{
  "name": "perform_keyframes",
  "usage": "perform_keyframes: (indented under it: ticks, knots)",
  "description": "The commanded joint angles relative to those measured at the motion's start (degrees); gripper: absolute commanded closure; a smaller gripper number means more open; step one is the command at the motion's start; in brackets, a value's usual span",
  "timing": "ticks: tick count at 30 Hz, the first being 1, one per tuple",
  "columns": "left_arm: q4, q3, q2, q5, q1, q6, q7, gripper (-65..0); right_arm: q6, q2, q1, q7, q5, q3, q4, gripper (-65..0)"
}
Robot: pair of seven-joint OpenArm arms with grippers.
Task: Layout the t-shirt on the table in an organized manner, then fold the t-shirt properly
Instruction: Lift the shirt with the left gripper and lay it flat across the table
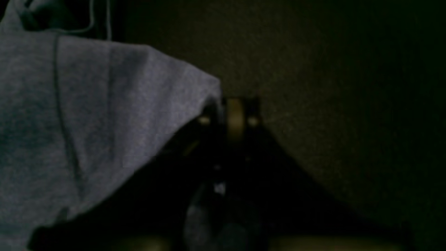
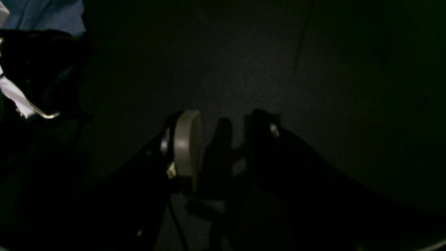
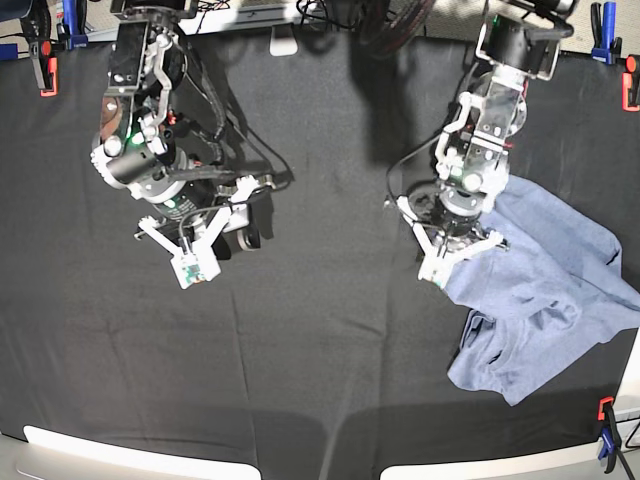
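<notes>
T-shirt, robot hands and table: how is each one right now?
t-shirt: crumpled in a heap, not laid flat, not folded.
left gripper: shut on the t-shirt's edge.
right gripper: open, holding nothing, over bare cloth.
table: covered in black cloth, clamped at the edges.

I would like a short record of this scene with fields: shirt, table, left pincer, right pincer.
shirt: t-shirt, crumpled, lying at the table's right side in the base view
table: table covered with black cloth
left pincer: left pincer shut on an edge of the t-shirt
right pincer: right pincer open, holding nothing, above bare cloth away from the t-shirt
</notes>
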Motion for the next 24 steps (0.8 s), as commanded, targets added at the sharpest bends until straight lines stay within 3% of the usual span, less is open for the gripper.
perform_keyframes:
  ticks: [1, 5, 9, 11, 13, 16, 20, 24]
  knots:
    - [0.3, -0.2, -0.5, 0.6, -0.4, 1.1, 2.3, 0.0, 0.4, 0.2, 0.8, 1.6, 0.5, 0.0, 1.2, -22.6]
    - [0.6, -0.2, -0.5, -0.5, -0.4, 1.1, 1.6, 0.0, 0.4, 0.2, 0.8, 1.6, 0.5, 0.0, 1.2, -22.6]
    - [4.8, -0.2, -0.5, -7.6, 1.0, 0.3, 1.2, 0.0, 1.4, 1.7, 0.8, 1.6, 1.1, 0.0, 1.2, -22.5]
    - [9.6, 0.3, -0.5, -10.9, 3.5, -4.2, 0.1, 0.0, 1.7, 3.2, 0.8, 1.6, 1.2, 0.0, 1.2, -22.6]
    - [14.9, 1.9, -0.5, -14.6, 6.7, -10.9, -1.9, 0.0, 1.7, 4.8, 0.8, 1.6, 1.1, 0.0, 1.2, -22.6]
    - [20.9, 7.1, -0.5, -18.1, 10.9, -18.5, -6.4, 0.0, 1.7, 6.8, 0.8, 1.6, 1.1, 0.0, 1.2, -22.6]
    - [23.3, 16.9, 0.9, -19.9, 11.9, -20.2, -7.8, 0.0, 1.7, 7.9, 0.8, 1.6, 1.1, 0.1, 1.2, -22.6]
    - [23.3, 23.0, 5.9, -17.0, 11.6, -20.2, -7.6, 0.0, 1.7, 7.9, 0.8, 1.6, 2.0, 0.1, 1.2, -22.6]
